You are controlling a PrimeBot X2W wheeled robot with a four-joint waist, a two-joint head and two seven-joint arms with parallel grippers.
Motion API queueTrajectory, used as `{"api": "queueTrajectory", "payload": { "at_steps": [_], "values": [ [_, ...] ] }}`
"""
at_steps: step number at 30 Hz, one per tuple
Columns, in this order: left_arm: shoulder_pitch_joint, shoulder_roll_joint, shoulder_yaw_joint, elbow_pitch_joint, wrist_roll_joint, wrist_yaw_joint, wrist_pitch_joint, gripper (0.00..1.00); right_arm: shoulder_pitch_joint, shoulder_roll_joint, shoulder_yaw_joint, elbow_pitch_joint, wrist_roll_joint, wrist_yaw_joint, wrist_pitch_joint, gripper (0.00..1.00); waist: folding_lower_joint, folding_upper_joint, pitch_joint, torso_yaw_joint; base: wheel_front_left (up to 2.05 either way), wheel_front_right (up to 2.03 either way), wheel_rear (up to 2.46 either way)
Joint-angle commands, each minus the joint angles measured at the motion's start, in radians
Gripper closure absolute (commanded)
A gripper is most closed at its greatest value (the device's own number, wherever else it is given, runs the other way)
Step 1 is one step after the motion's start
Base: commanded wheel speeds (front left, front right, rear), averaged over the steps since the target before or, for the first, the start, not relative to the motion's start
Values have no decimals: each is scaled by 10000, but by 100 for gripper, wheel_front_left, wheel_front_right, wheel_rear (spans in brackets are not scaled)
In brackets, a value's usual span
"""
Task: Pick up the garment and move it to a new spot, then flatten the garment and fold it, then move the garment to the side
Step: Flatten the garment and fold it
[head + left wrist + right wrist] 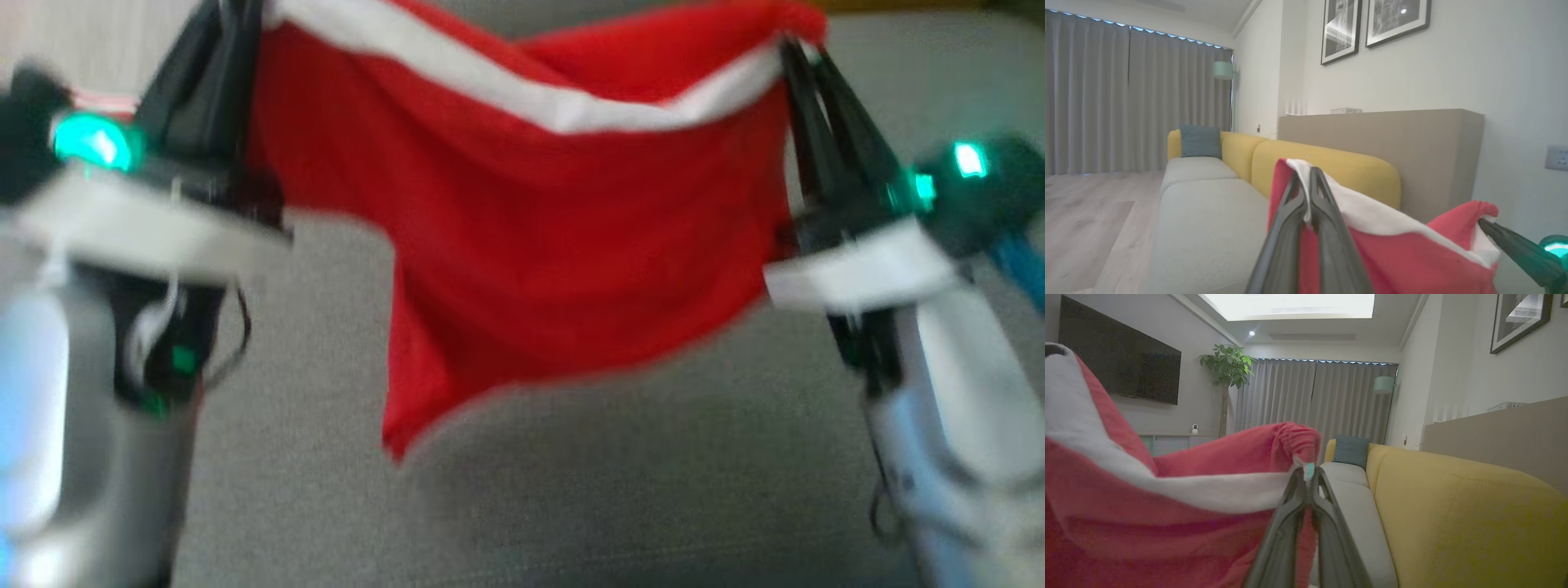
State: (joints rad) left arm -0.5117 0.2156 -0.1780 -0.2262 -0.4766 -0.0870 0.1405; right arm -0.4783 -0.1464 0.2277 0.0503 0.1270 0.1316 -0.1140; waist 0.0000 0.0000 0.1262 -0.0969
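A red garment (539,229) with a white waistband hangs in the air over the grey sofa seat (571,506), stretched between both grippers. My left gripper (237,16) is shut on its upper left corner, at the top left of the head view. My right gripper (796,49) is shut on the upper right corner of the band. In the left wrist view the left gripper (1306,173) pinches the white band of the garment (1396,253). In the right wrist view the right gripper (1307,475) pinches the gathered edge of the garment (1167,522).
A yellow sofa backrest (1331,167) runs along the far side of the grey seat (1208,220), with a teal cushion (1200,141) at its far end. A tan panel (1392,143) stands behind the sofa. Wooden floor (1086,220) lies beside the seat.
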Motion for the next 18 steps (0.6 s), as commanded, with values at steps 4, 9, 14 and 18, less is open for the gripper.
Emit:
{"api": "queueTrajectory", "payload": {
  "at_steps": [4,9,14,18],
  "values": [
    [-2620,410,133,1572,402,-176,-281,100,-2565,98,396,1466,86,-9,-554,100,0,0,1405,155,0,0,0],
    [-5455,357,70,3887,949,-221,-1167,100,-5343,510,66,3781,-424,-9,-1295,100,0,0,2311,217,0,0,0],
    [-7041,23,-211,5792,1342,-222,-2024,100,-6923,813,-581,5625,-1129,-9,-1464,100,0,0,3106,506,0,0,0],
    [-7070,-314,-358,7138,1328,-224,-2674,100,-6895,907,-783,6217,-1631,-9,-1473,100,0,0,3636,743,0,0,0]
  ]
}}
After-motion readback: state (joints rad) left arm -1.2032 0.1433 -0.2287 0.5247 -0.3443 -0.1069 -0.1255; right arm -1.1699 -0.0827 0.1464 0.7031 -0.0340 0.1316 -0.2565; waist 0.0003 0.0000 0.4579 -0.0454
